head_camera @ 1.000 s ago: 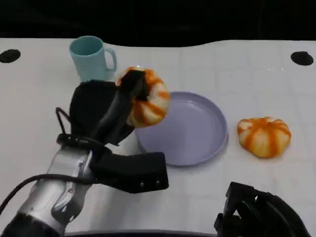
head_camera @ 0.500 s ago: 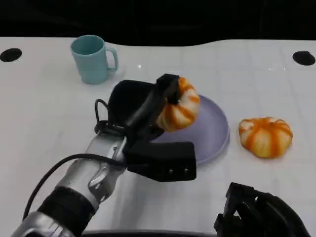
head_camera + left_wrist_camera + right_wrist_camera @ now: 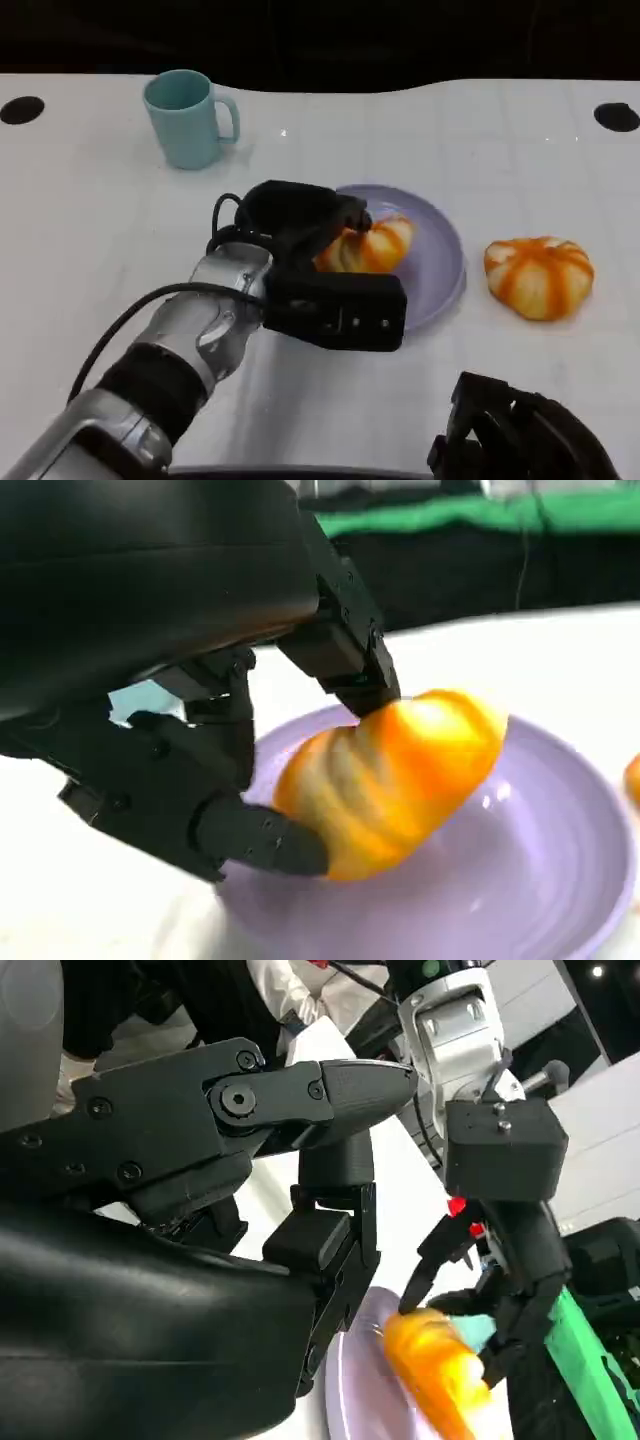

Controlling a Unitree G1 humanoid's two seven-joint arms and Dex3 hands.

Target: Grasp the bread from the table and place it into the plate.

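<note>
The white desk (image 3: 520, 150) carries one round lilac plastic plate (image 3: 440, 255), one pale teal mug (image 3: 185, 118) and two orange-striped bread rolls. One roll (image 3: 372, 245) sits low inside the plate, being let go by the opening fingers (image 3: 260, 840) of the left hand (image 3: 300, 225); whether it touches the plate floor I cannot tell. The other roll (image 3: 538, 276) lies on the desk just right of the plate. The right hand (image 3: 520, 435) hangs at the near desk edge, grasping nothing; whether its fingers are spread or curled I cannot tell. To finish well, I judge the left hand should settle the roll onto the plate floor, finish spreading its fingers gently, then lift straight up so the roll does not drag over the rim.
</note>
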